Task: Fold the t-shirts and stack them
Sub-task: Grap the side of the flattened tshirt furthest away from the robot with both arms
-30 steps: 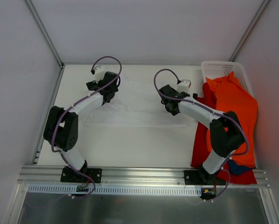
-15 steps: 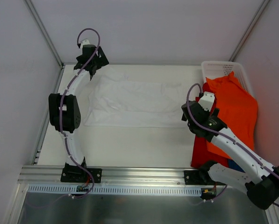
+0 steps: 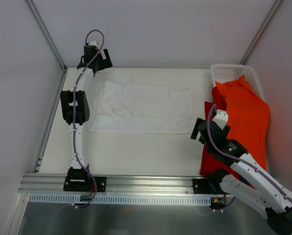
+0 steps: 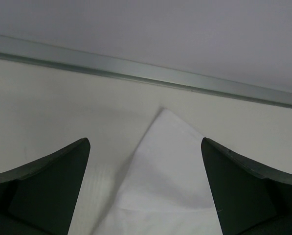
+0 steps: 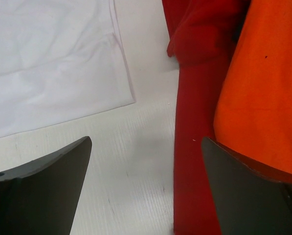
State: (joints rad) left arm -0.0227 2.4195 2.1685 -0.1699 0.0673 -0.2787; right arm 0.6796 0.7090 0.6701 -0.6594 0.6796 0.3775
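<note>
A soft, faintly creased white cloth t-shirt (image 3: 143, 107) was spread at the centre of the matte cream table (image 3: 136, 152); a bright orange cloth t-shirt (image 3: 248, 112) was draped over a red cloth t-shirt (image 3: 210, 152) at the right edge. The left gripper (image 3: 95, 65), upper left, and the right gripper (image 3: 208, 130), lower right, were held wide, nothing grasped.

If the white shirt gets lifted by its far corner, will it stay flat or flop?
Probably flop: the white shirt lies thin and creased on the table, so one pinch would likely let it drape. It looks light. Pushed, it would likely bunch up rather than slide whole.
</note>
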